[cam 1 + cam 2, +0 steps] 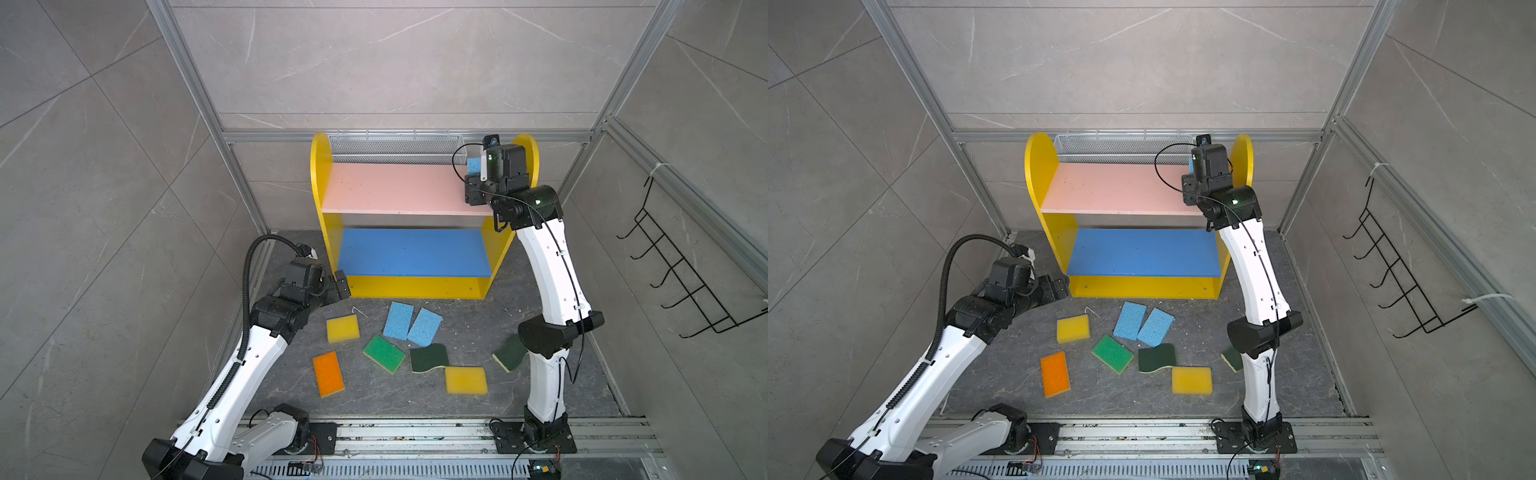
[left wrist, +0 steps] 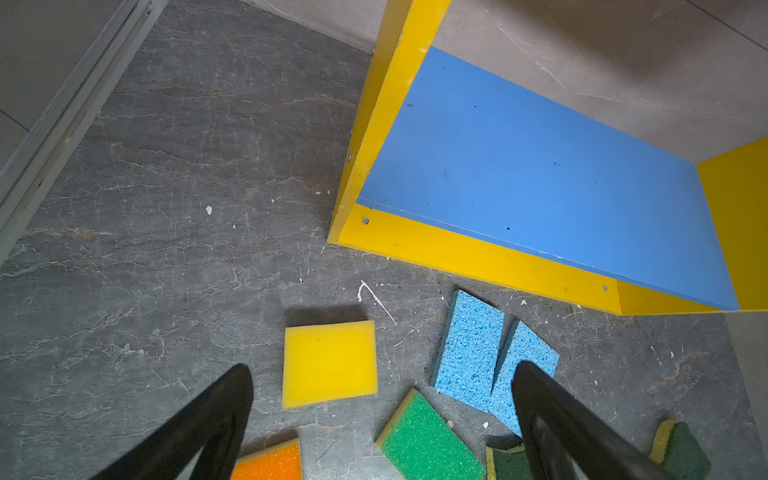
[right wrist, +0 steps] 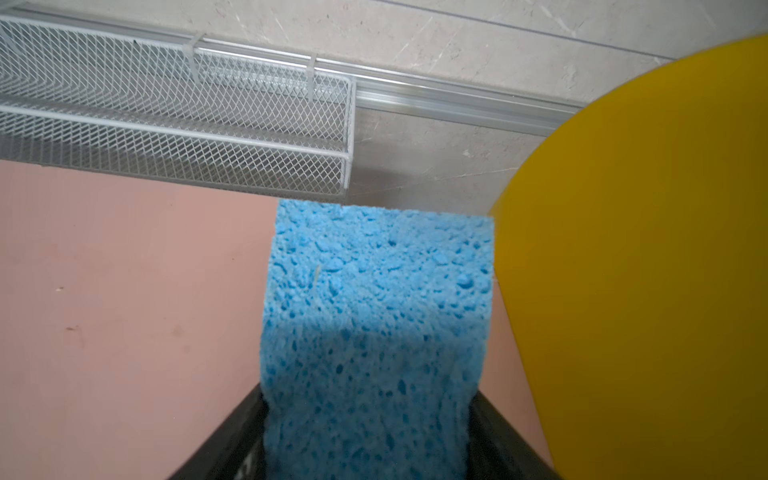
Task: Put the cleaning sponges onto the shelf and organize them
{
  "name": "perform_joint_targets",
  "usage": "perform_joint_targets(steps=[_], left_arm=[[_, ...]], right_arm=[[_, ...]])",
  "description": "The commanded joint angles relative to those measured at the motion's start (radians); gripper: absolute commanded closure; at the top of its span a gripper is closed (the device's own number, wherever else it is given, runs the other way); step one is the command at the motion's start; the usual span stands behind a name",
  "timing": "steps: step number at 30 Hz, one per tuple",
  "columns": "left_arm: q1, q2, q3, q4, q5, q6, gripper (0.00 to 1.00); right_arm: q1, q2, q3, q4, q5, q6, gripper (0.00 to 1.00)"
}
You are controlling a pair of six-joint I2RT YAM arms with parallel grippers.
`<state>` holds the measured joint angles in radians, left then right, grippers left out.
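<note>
Blue foam, a light blue sponge (image 3: 374, 291), sits clamped in the right gripper (image 3: 368, 394) — jaws half-spread — over the pink top board (image 3: 124, 291); left gripper (image 2: 382, 368) gapes wide, empty.

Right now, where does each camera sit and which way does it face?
Top views: high over the bases, looking down on the shelf, loose sponges and both arms.
Left wrist: low, facing floor and blue board; open left gripper shows.
Right wrist: up at the pink board; right gripper holds a light blue sponge.
Shared: top views and left wrist show the yellow sponge nearest the shelf.
</note>
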<state>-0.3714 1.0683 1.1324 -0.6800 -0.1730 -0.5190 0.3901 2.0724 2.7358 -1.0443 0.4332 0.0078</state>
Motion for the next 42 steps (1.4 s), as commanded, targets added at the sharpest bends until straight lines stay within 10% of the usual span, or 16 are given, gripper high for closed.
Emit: perform_joint_targets(steps=[1,42], left_arm=[[-0.003,-0.010,0.006,0.022,0.002,-0.020,0.00],[-0.003,-0.120,-0.070,0.064,-0.056,-0.088,0.00]], right_arm=[[-0.005,0.024,0.021,-0.057,0.030,-0.018,0.30],[-0.040,0.045,0.029,-0.049,-0.065,-0.037,0.15]])
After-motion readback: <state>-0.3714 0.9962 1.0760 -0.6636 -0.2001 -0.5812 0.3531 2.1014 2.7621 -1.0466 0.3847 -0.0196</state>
